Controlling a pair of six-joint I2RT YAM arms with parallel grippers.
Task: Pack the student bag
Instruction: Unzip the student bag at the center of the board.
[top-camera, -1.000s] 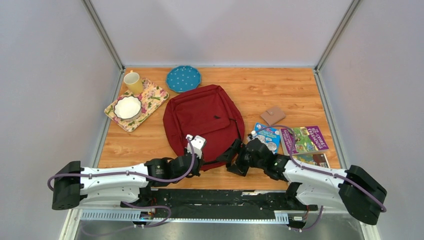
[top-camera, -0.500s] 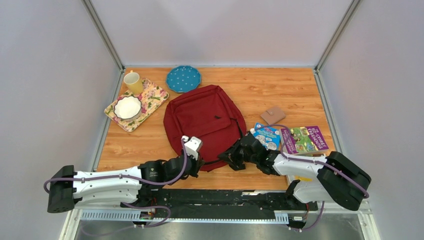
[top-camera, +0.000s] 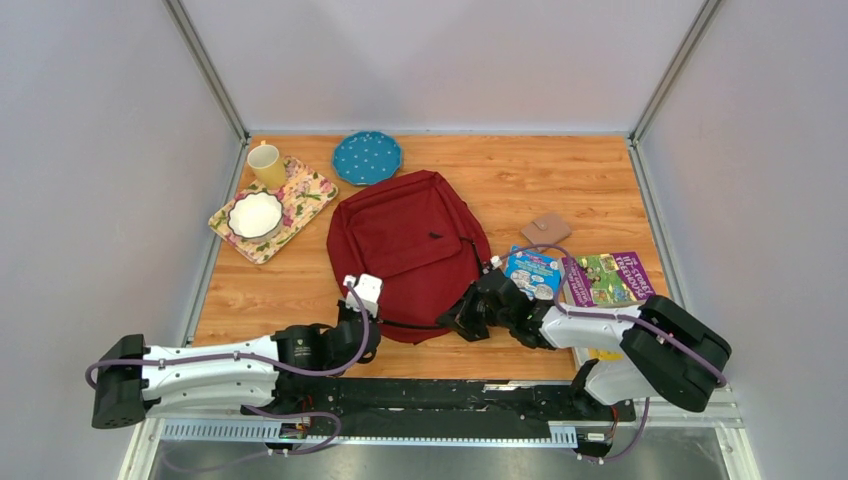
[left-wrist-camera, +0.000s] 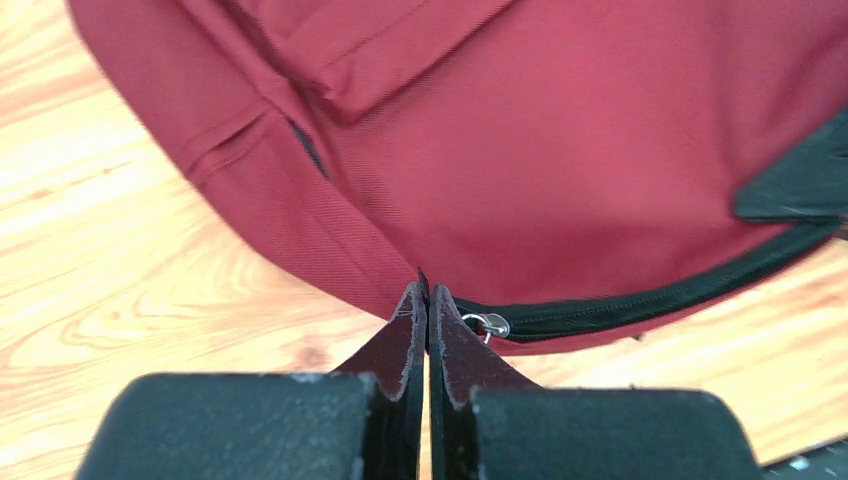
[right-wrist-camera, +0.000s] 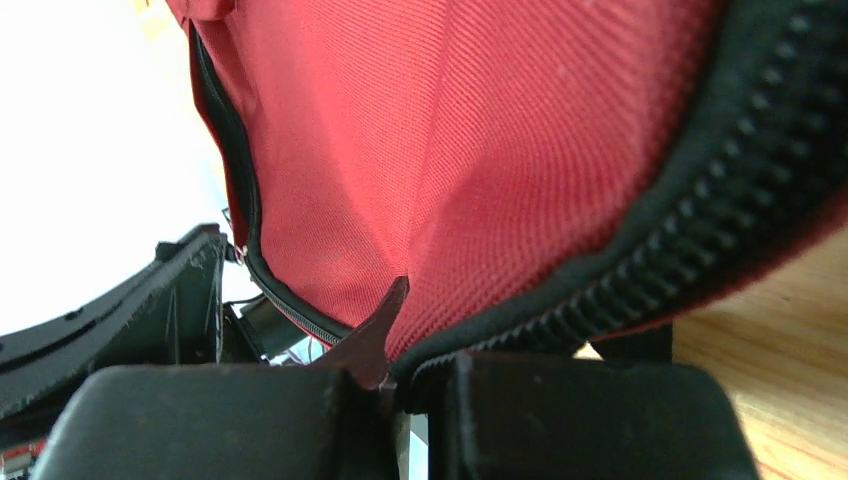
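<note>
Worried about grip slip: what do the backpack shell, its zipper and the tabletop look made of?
The student bag looks like woven synthetic fabric, matte dark red; a fine diagonal weave shows. Its zipper seems black plastic teeth on tape, with a shiny, likely metal pull. The table shows wood grain, smooth, perhaps laminate.

Wooden desk (top-camera: 590, 180). Far left: a floral tray (top-camera: 305, 195) bearing a white bowl (top-camera: 255, 214), with a yellow mug (top-camera: 266, 164) at its far corner — a blue dotted plate (top-camera: 367, 157) just beside. Right side: a small brown wallet (top-camera: 546, 231); nearer, a blue booklet (top-camera: 532, 272) and a purple picture book (top-camera: 610, 277) side by side.
</note>
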